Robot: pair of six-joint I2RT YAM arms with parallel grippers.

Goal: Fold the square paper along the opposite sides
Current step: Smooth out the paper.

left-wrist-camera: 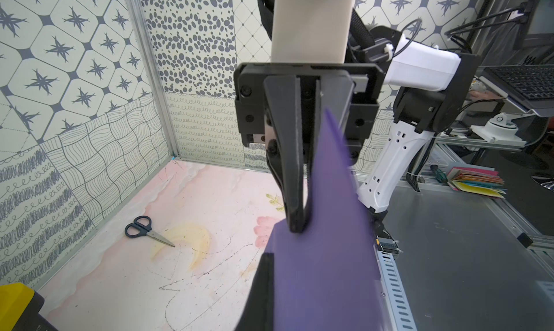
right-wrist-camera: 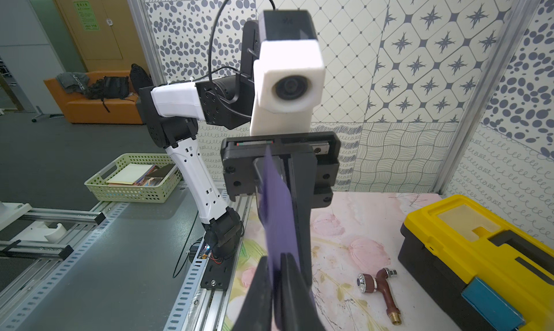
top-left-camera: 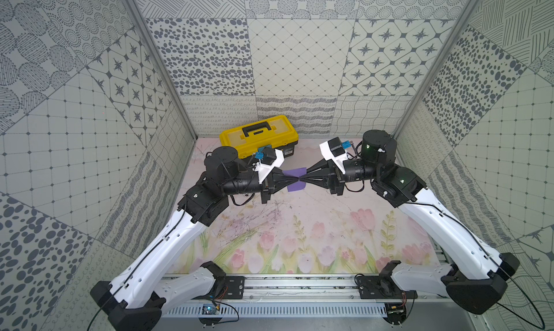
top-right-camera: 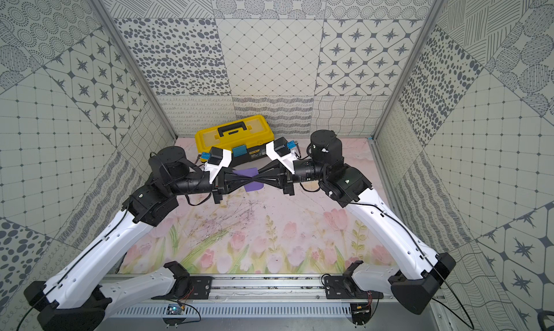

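Square paper (top-left-camera: 294,173) is held upright above the surface (top-left-camera: 299,224), just in front of the yellow toolbox (top-left-camera: 259,133). It is pinched by both the left end effector (top-left-camera: 297,180) and the right end effector (top-left-camera: 304,181), whose tips nearly touch. Step in hand, by judgement: an in-air 2-point grip for folding. Next, the opposite edges must be aligned before creasing.

The fingers of the left gripper (top-left-camera: 297,181) and the right gripper (top-left-camera: 304,181) covered the middle of the paper (top-left-camera: 294,172) in both top views, and the pinch was too small to make out. In the left wrist view the paper ran off the bottom edge and only a corner of the toolbox (left-wrist-camera: 15,299) showed. In the right wrist view the paper was blurred and edge-on.
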